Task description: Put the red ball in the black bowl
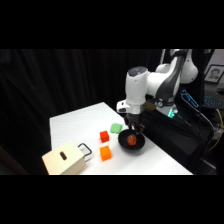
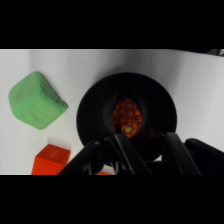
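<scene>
While the small round red ball (image 2: 128, 116) sits inside the round black bowl (image 2: 92, 107) at mid-frame, the white arm's gripper (image 2: 145, 142) hangs right above it, fingers spread apart and holding nothing.

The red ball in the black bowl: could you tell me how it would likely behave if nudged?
Being round, the red ball would probably roll at a light touch. The black bowl has raised sides, so it would likely settle back toward the middle rather than escape. Its surface looks patterned or meshed, hinting at something light, though that is uncertain.
</scene>
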Controlling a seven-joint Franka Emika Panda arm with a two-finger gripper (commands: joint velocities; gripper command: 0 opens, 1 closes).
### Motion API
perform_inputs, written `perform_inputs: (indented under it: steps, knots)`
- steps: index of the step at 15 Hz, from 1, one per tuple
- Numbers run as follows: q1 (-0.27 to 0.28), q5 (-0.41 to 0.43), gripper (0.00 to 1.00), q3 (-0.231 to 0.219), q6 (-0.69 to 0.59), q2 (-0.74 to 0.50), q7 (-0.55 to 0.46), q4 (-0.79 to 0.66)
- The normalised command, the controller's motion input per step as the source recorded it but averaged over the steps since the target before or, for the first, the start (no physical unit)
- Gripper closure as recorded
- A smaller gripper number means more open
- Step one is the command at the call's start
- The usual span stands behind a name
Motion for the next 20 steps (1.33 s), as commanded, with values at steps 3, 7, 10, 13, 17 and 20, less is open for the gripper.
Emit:
perform_inputs:
  steps: [3, 7, 10, 13, 17, 20]
  knots:
    - [-0.018, 0.051, 0.02, -0.011, 0.11, -0.11, -0.16, -0.06]
    - [-0.039, 0.148, 0.00, -0.015, -0.11, -0.30, -0.28, -0.07]
    - [-0.063, 0.159, 0.00, -0.052, -0.31, -0.36, -0.28, 0.01]
    - [-0.078, 0.078, 0.00, -0.078, -0.50, -0.32, -0.22, 0.14]
    - [-0.077, -0.004, 0.00, -0.061, -0.50, -0.28, -0.16, 0.22]
    - [-0.054, -0.018, 0.00, -0.034, -0.41, -0.15, -0.17, 0.27]
